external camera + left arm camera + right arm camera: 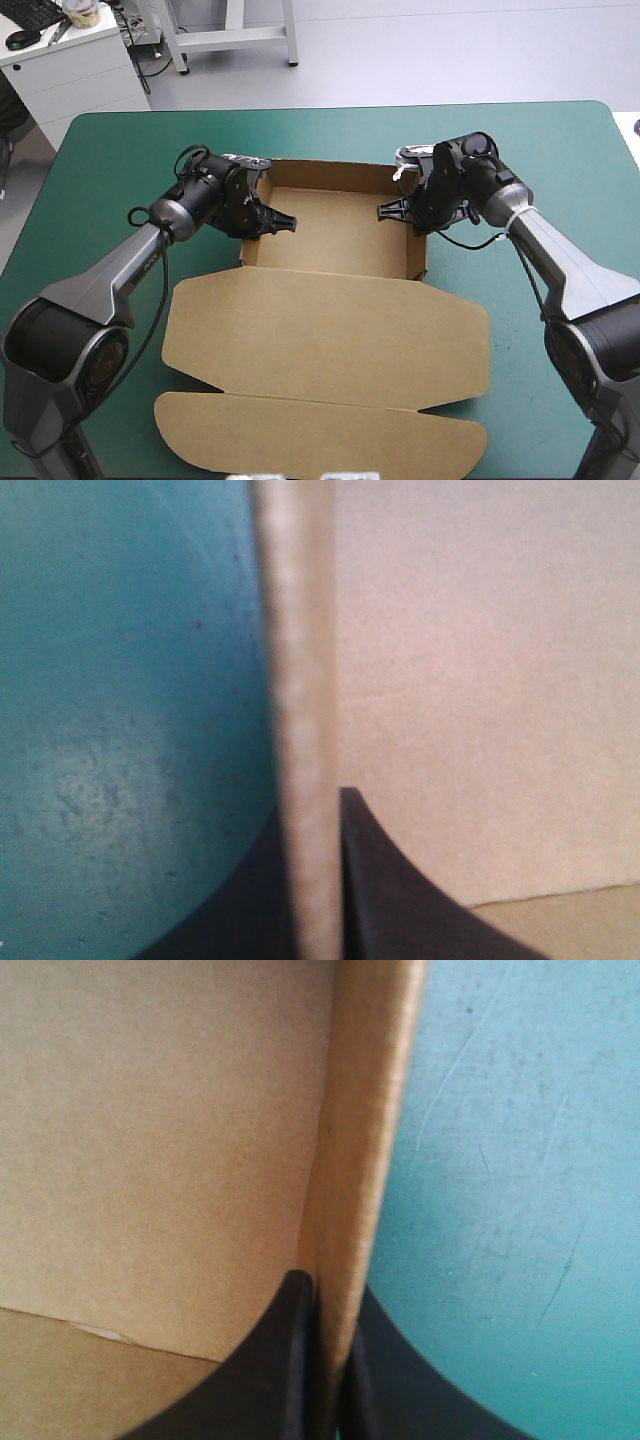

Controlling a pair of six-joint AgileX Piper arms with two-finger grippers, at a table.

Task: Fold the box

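Observation:
The brown box (pixel 335 235) sits mid-table as an open tray, its walls raised and its wide lid (pixel 330 340) lying flat toward the near edge. My left gripper (pixel 268 222) is shut on the box's left wall (pixel 300 730), one black finger inside the tray and one outside. On the opposite side my right gripper (pixel 400 211) is shut on the box's right wall (pixel 355 1180) in the same way. In both wrist views the wall's edge runs straight up between the fingers (pixel 400 880) (pixel 280 1360).
The teal-green cover (pixel 110 160) shows on all sides of the box. A white cabinet (pixel 70 60) stands beyond the table's far left corner.

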